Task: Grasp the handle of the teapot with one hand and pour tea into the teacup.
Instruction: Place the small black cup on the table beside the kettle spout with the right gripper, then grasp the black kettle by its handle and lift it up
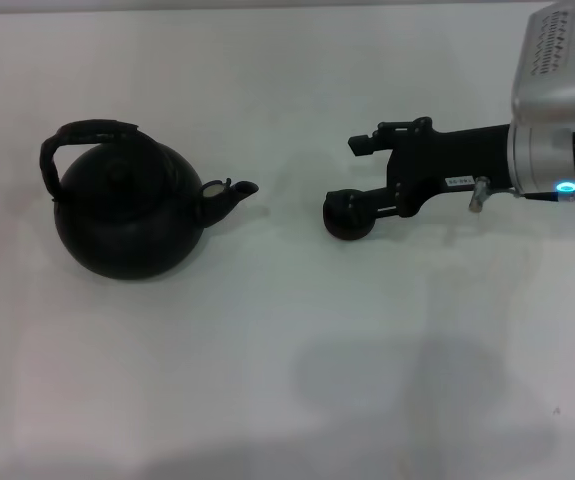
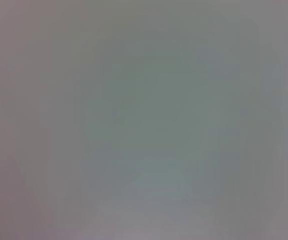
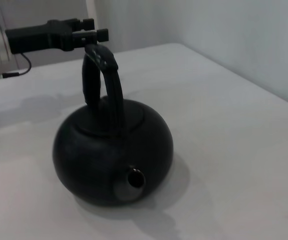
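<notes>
Teapot (image 1: 127,215) sits upright at left of the head view on the white table (image 1: 267,380), handle (image 1: 87,130) arched over the lid, spout toward centre. Teacup (image 1: 347,218) right of centre, apart from the spout. Right gripper (image 1: 357,175) enters from the right, spread wide, lower finger touching the teacup. In the right wrist view, left gripper (image 3: 94,29) is upper left by the handle top; its opening can't be told.

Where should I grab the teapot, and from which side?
Take the handle at the top of its arch, coming from above: it stands upright over the teapot, with an open gap beneath. The right tool is over by the teacup.
</notes>
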Controlling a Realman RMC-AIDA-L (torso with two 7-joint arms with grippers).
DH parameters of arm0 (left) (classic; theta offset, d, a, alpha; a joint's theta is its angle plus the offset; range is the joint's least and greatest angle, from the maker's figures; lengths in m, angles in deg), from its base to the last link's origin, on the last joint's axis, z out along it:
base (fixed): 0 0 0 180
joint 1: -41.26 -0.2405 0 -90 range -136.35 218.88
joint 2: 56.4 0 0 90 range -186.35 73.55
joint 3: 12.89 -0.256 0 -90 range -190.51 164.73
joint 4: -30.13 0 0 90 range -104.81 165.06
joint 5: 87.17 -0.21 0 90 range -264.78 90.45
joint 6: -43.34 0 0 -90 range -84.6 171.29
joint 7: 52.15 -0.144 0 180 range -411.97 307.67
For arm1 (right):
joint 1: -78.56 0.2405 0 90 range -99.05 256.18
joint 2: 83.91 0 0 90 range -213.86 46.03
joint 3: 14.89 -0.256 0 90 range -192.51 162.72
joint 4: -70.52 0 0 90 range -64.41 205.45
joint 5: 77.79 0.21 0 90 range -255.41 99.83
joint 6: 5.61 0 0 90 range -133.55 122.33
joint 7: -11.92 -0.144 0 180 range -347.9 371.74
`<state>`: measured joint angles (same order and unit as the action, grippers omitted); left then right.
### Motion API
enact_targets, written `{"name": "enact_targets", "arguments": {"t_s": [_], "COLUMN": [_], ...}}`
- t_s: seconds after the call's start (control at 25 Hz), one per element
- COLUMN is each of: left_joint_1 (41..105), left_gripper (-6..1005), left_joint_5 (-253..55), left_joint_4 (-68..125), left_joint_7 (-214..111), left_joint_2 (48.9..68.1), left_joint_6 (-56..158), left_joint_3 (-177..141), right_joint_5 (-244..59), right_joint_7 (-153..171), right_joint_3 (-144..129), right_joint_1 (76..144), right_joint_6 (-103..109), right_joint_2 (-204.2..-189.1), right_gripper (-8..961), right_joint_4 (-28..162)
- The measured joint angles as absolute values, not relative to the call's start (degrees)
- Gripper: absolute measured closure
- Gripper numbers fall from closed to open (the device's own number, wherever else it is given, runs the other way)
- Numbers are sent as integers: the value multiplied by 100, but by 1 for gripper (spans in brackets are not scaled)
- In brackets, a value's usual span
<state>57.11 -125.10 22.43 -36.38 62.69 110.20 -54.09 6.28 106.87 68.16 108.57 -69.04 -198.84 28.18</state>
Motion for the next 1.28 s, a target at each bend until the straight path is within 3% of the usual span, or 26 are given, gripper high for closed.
{"name": "enact_targets", "arguments": {"t_s": [0.72,1.28], "left_joint_1": [4591,5007], "left_gripper": [164,165], "left_joint_5": [-14549,-15583], "left_joint_4": [2223,2052], "left_joint_7": [-3575,-2862], "left_joint_2": [6264,6217], "left_joint_6": [13590,13315], "left_joint_3": [-5428,-5429], "right_joint_5": [798,827], "right_joint_7": [11137,11252], "right_joint_3": [4086,4070], "right_joint_1": [9943,10029], "right_joint_6": [-7322,-7215], "right_joint_2": [-19884,-19903], "right_gripper": [109,108], "right_joint_4": [2105,2237]}}
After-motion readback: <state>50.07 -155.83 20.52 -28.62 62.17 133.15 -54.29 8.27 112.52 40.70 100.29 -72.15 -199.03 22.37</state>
